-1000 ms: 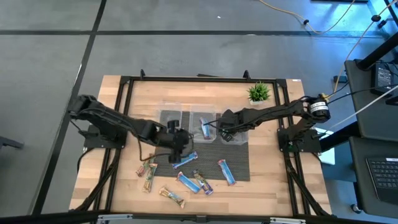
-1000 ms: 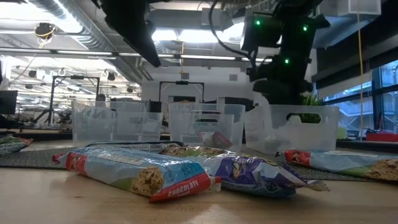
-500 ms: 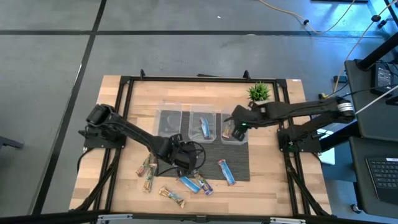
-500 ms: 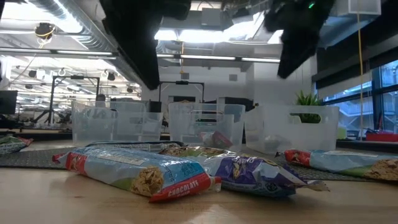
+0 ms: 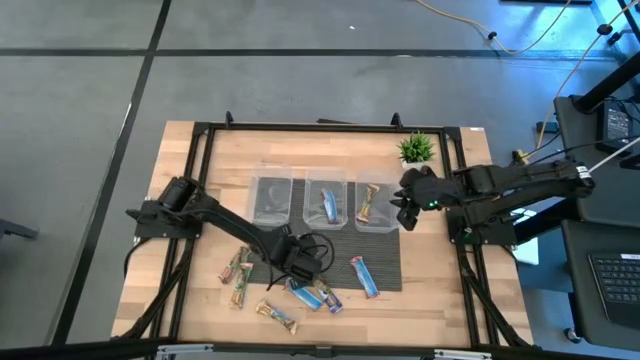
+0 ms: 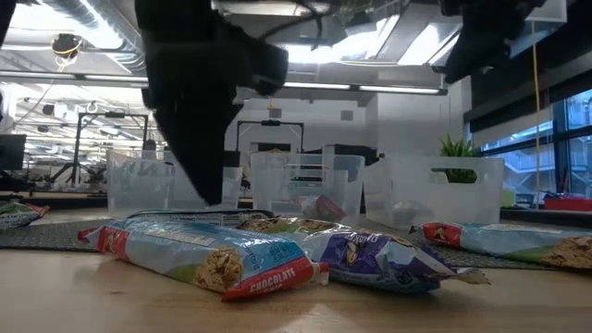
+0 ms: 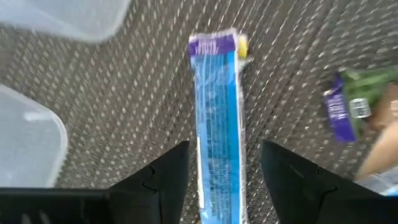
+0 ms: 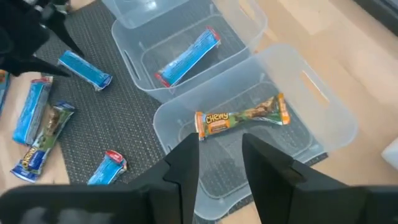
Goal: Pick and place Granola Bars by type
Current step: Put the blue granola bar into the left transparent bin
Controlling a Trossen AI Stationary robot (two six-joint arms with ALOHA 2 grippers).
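A bright blue bar with a purple end [image 7: 217, 118] lies flat on the dark mat. My left gripper [image 7: 221, 186] is open and low over it, one finger on each long side, and I see no touch. In the high view this gripper [image 5: 297, 262] hides the bar. My right gripper [image 8: 221, 165] is open and empty, above and to the right of the right bin [image 5: 388, 222]. A tan-gold bar [image 8: 242, 117] lies flat on that bin's floor. A blue bar [image 8: 186, 56] lies in the middle bin [image 5: 328, 185].
The left bin [image 5: 271, 200] stands beside the other two at the mat's far edge. Loose bars lie near the front: two tan-green ones [image 5: 238, 272], a tan one [image 5: 276, 316], a blue one [image 5: 300, 293], a purple one [image 5: 327, 297] and a blue one [image 5: 364, 276]. A small plant [image 5: 416, 148] stands far right.
My left gripper has gone toward the table's near edge and down, and now stands over the blue bar on the mat. My right gripper has drawn back from over the right bin toward the table's right edge. The tan-gold bar now lies in that bin.
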